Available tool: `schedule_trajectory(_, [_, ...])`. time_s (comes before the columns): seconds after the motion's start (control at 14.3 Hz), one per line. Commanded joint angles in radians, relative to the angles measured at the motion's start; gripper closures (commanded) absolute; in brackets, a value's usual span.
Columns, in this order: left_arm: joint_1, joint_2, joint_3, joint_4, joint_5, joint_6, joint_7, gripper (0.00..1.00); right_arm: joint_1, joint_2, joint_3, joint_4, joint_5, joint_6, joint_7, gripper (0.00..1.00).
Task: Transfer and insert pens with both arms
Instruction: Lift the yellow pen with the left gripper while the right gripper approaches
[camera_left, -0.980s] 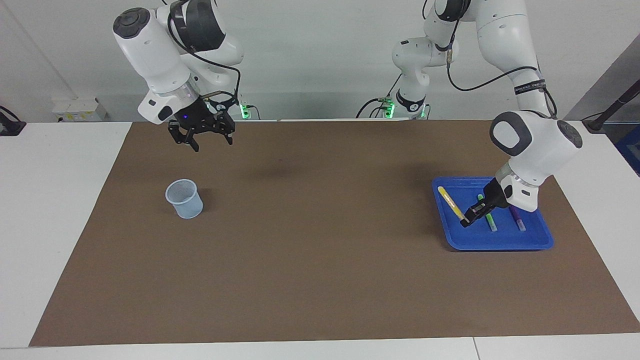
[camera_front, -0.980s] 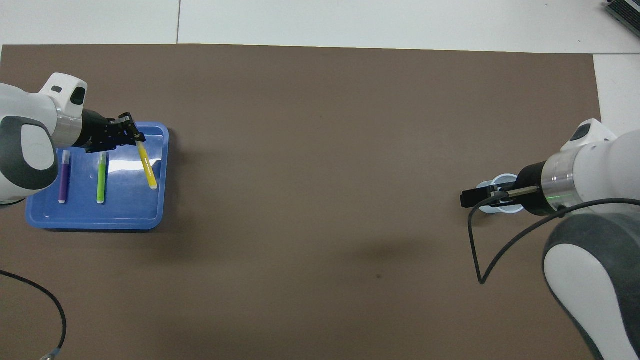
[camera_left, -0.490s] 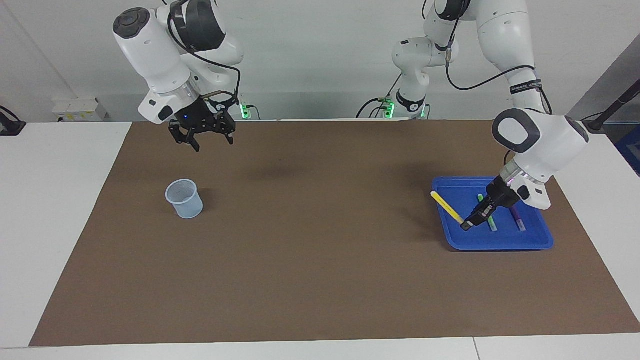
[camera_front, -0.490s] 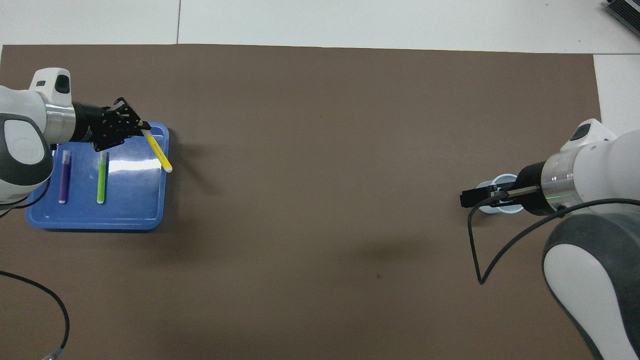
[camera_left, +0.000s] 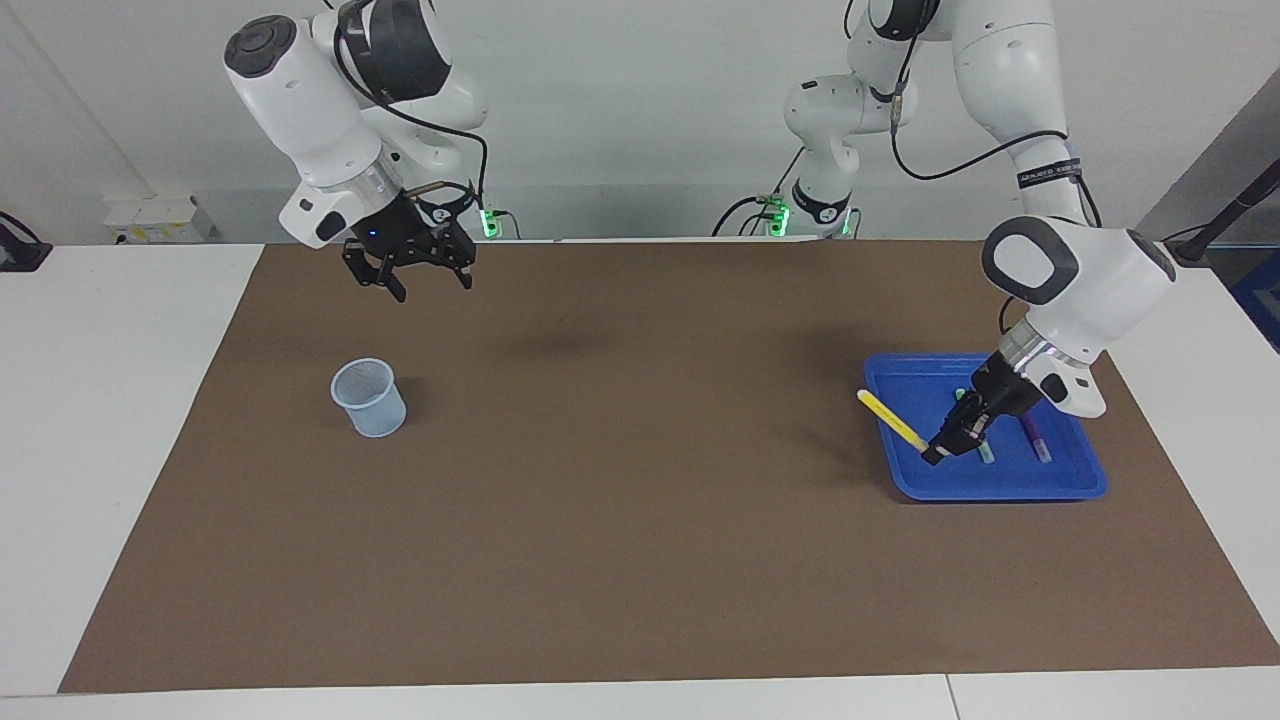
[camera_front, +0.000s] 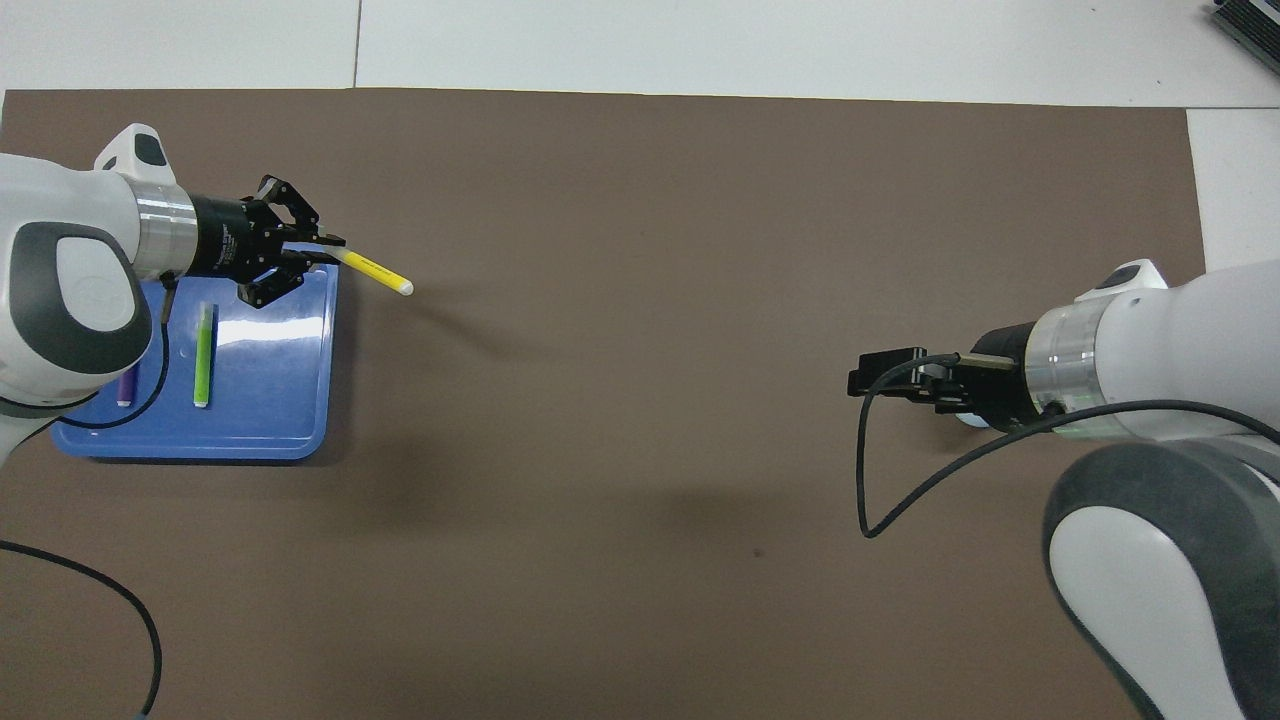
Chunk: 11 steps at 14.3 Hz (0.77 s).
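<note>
1. Nearest my arms, the right gripper (camera_left: 418, 272) hangs in the air toward its own end of the table, fingers spread wide and empty. I am moving that arm in toward the table's middle.
2. Farther out on that end stands the pale blue mesh cup (camera_left: 369, 397), upright, mouth up. I judge it to be where the pens go.
3. At the left arm's end sits the blue tray (camera_left: 1070, 480). The green pen (camera_front: 203, 355) lies flat in it; the purple pen (camera_left: 1035, 438) lies beside it, partly hidden by my arm.
4. The left gripper (camera_front: 318, 250) is clamped on one end of the yellow pen (camera_front: 373, 271), lifted over the tray's rim. The pen sticks out toward the table's middle, its pale tip free.
5. Handling, as I judge it: the pen is light, stiff and smooth, so it can pivot in an end grip. The free length is what the right gripper should take, near mid-barrel, leaving a tip clear to enter the cup.
6. Handover has not yet begun; the grippers are well apart.
</note>
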Motion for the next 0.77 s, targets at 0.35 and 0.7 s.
schedule_trajectory(0.35, [-0.065,-0.105,0.013,-0.056,-0.013,-0.093,-0.416,1.00,0.106,0.049,0.004,-0.022,0.180,0.278,0.246,0.00])
schedule_trajectory(0.7, [-0.126,-0.212,0.013,-0.179,-0.016,-0.069,-0.488,1.00,0.234,0.155,0.004,-0.007,0.253,0.534,0.317,0.00])
